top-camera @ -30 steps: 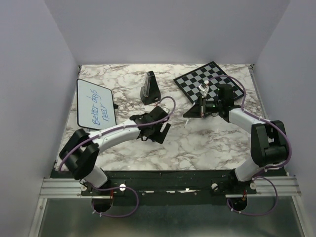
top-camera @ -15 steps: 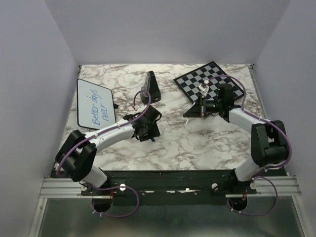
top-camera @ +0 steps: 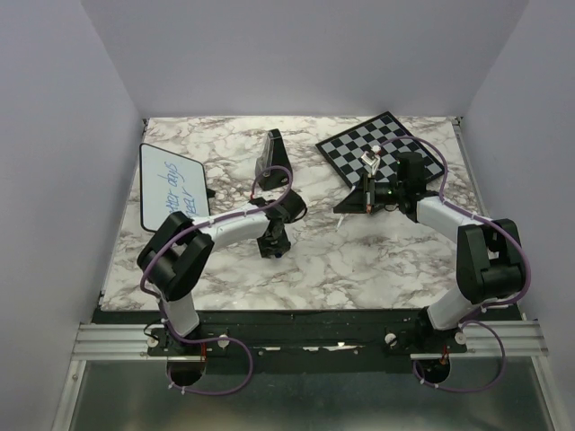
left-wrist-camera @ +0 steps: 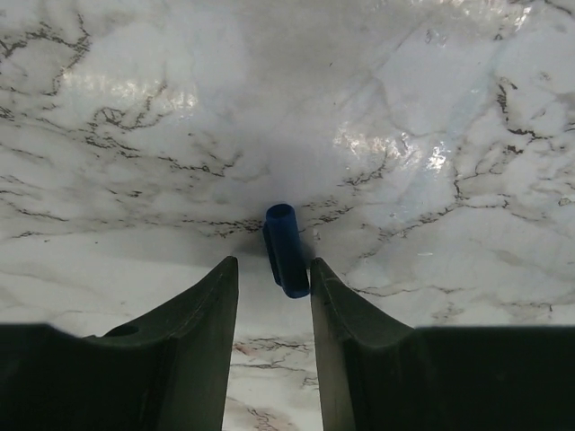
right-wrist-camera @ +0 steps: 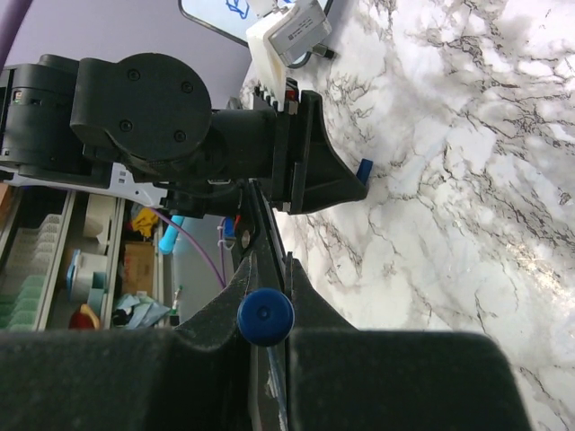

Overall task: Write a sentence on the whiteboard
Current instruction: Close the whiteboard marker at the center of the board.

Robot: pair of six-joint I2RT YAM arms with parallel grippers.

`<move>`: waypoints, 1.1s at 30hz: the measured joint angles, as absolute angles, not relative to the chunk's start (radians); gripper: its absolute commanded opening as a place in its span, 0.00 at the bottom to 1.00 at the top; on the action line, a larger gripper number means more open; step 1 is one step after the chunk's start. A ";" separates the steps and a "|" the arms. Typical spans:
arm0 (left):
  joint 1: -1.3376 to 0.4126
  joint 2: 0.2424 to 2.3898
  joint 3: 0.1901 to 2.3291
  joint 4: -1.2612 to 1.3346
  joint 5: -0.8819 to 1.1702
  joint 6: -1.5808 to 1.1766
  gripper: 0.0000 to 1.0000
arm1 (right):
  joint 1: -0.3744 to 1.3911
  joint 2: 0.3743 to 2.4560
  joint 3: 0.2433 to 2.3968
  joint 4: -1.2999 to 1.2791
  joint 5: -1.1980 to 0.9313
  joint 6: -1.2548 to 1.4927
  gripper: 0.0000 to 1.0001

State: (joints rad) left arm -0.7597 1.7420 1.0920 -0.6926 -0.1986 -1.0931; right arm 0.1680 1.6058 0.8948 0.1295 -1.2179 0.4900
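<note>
Most of the task looks finished, judging by the whiteboard (top-camera: 151,180), which lies flat at the far left of the counter (top-camera: 359,260) and already carries the sentence (top-camera: 177,193) in blue handwriting across two short lines. The words are too small to read with certainty from above. What seems left is tidying the pen rather than writing. The right gripper (right-wrist-camera: 266,269) hovers near the chessboard (top-camera: 382,144) with its jaws clenched on a blue marker (right-wrist-camera: 265,316), whose round end shows between them in the right wrist view. The left gripper (left-wrist-camera: 271,262) points down at mid-counter, well apart from the whiteboard. Its jaws are parted and astride a small blue cap (left-wrist-camera: 286,250) lying on the marble. The right jaw is at the cap's near end, a gap shows on the other side, and no grip is made yet. Picking up that cap and fitting it on the marker looks like the remaining step. Counted by size: one marble counter, two arms, one chessboard, one whiteboard, one black wedge-shaped object (top-camera: 272,157) standing at the back between the boards, one marker and one cap.
</note>
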 measured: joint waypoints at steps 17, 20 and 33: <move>-0.762 1.790 1.134 -0.719 -0.189 -0.903 0.17 | 0.168 1.595 0.895 0.136 -1.219 0.498 0.01; -0.761 1.731 1.057 -0.618 -0.137 -0.780 0.17 | 0.168 1.595 0.894 0.141 -1.220 0.503 0.01; -0.884 1.611 0.870 -0.255 -0.023 -0.305 0.13 | 0.179 1.597 0.849 0.196 -1.211 0.534 0.01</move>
State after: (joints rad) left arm -0.8837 1.6108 0.8696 -0.2554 -0.0231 -0.3046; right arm 0.1787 1.5974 0.8486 0.1959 -1.2106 0.5343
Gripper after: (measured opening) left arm 0.183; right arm 0.151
